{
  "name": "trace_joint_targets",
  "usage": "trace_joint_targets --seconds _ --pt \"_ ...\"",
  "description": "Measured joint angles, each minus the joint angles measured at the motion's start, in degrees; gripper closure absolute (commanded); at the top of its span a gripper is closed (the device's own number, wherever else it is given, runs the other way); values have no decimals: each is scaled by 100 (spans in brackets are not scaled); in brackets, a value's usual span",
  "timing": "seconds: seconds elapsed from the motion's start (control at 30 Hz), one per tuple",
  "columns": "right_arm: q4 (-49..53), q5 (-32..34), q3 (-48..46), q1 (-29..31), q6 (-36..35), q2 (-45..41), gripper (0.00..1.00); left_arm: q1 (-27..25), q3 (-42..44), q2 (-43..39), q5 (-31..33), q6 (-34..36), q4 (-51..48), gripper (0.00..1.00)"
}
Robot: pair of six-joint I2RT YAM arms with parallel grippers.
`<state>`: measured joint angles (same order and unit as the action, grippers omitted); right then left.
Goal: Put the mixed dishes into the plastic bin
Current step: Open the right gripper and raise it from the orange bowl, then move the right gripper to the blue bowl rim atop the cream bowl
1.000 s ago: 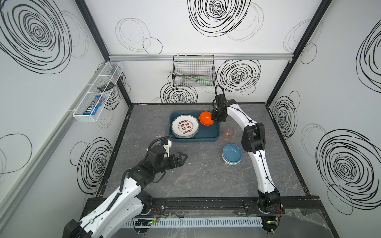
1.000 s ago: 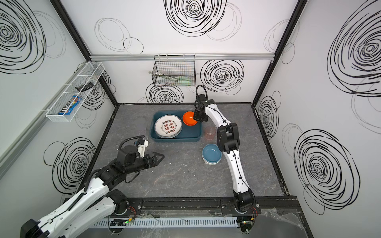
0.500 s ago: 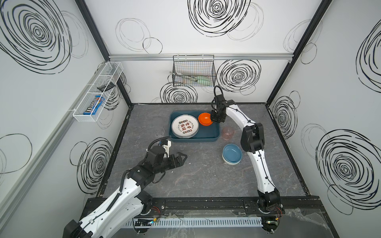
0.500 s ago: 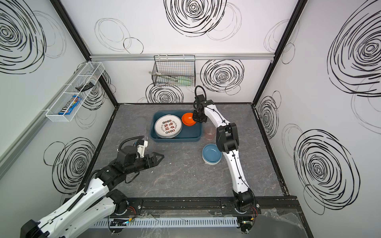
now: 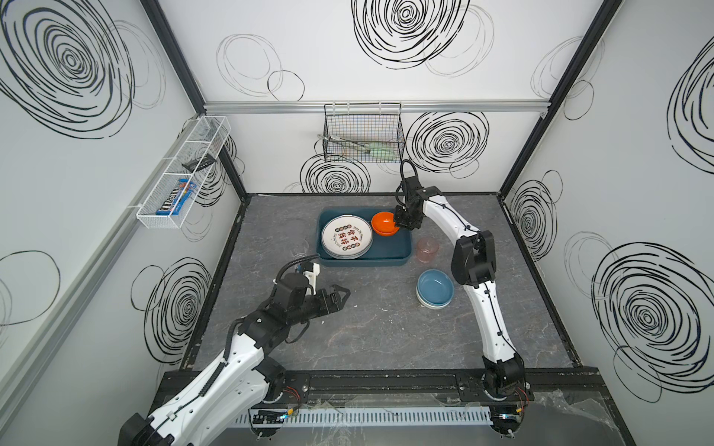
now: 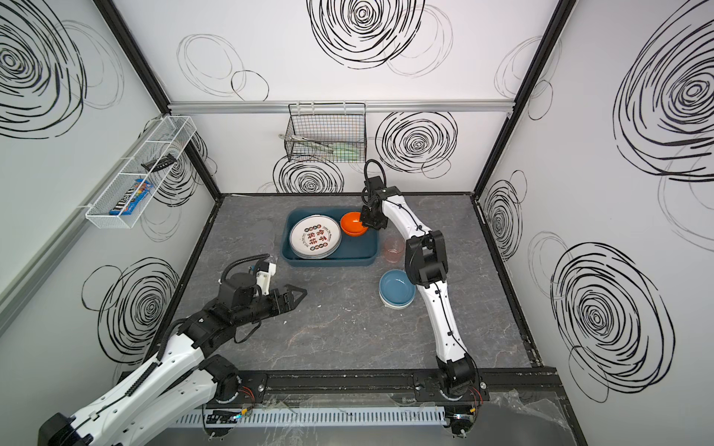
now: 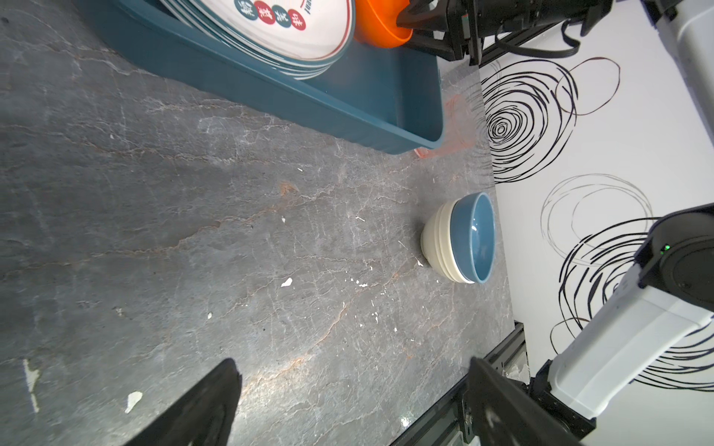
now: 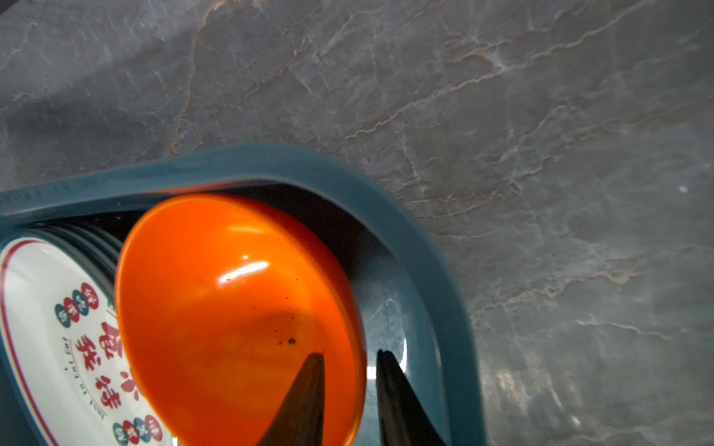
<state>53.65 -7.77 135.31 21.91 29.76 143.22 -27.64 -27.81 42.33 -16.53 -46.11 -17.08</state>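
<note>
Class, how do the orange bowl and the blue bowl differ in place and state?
The orange bowl sits in the teal bin; the blue bowl stands outside it, nested in a cream bowl. The right gripper straddles the orange bowl's rim; no gripper touches the blue bowl. Both are round, mouth up.

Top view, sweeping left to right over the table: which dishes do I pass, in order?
Stack of round white plates with red characters → small orange bowl → pink translucent tumbler. The small blue bowl overlaps the tumbler's span, so it is left out.
</note>
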Motion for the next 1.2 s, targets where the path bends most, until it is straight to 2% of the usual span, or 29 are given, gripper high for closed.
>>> trace_joint_targets --seconds 0.23,0.37,0.67,0.97,1.2 --pt "98 37 -44 4 2 -564 68 177 0 -15 -11 0 -11 5" --pt "-4 15 -568 31 -2 -1128 65 291 0 -44 -63 4 -81 5" --pt "-551 -195 -2288 173 -61 -2485 63 409 -7 4 -378 111 -101 6" --pt "-1141 -393 -4570 160 -173 -4297 63 369 -7 116 -656 160 -35 7" --pt "-1298 -485 -6043 -249 -247 -5681 61 142 -48 286 -710 155 160 7"
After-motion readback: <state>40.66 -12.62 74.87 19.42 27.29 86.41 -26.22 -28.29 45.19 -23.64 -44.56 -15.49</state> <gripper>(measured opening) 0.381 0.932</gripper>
